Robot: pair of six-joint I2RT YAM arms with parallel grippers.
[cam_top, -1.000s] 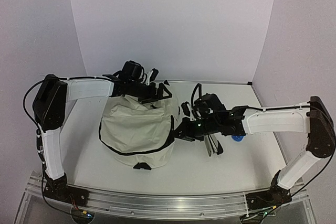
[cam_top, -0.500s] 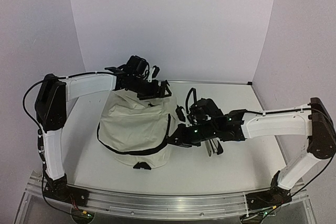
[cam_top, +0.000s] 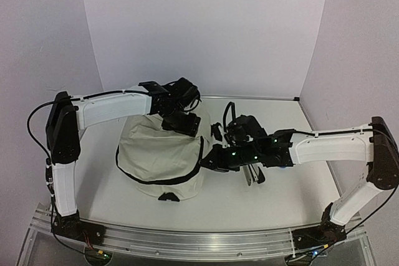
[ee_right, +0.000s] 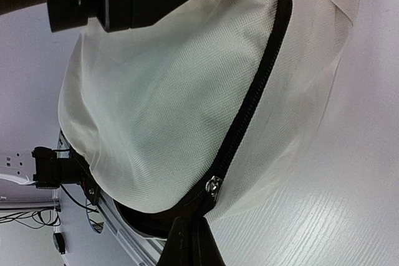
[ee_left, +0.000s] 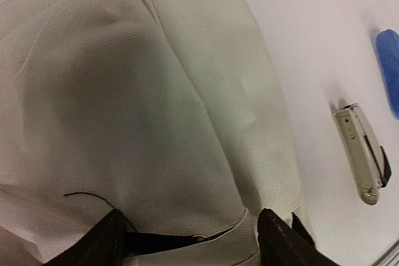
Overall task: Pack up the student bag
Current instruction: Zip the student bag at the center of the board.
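Note:
The student bag (cam_top: 161,154) is a cream fabric backpack with a black zipper, lying mid-table. It fills the left wrist view (ee_left: 143,91) and the right wrist view (ee_right: 168,91). My left gripper (cam_top: 182,119) is over the bag's far top edge. Its fingers (ee_left: 283,241) stand wide apart, with a fold of bag fabric and a dark strap between them. My right gripper (cam_top: 212,159) is at the bag's right side. Its fingers (ee_right: 193,244) are pressed together on the zipper pull, just below the metal slider (ee_right: 214,186).
A grey stapler (cam_top: 252,175) lies on the table right of the bag, under the right arm; it also shows in the left wrist view (ee_left: 363,154). A blue object (ee_left: 389,70) lies beyond it. My own cable loops near the right gripper.
My left gripper has moved toward me over the bag's top edge. My right gripper has barely moved, staying on the zipper.

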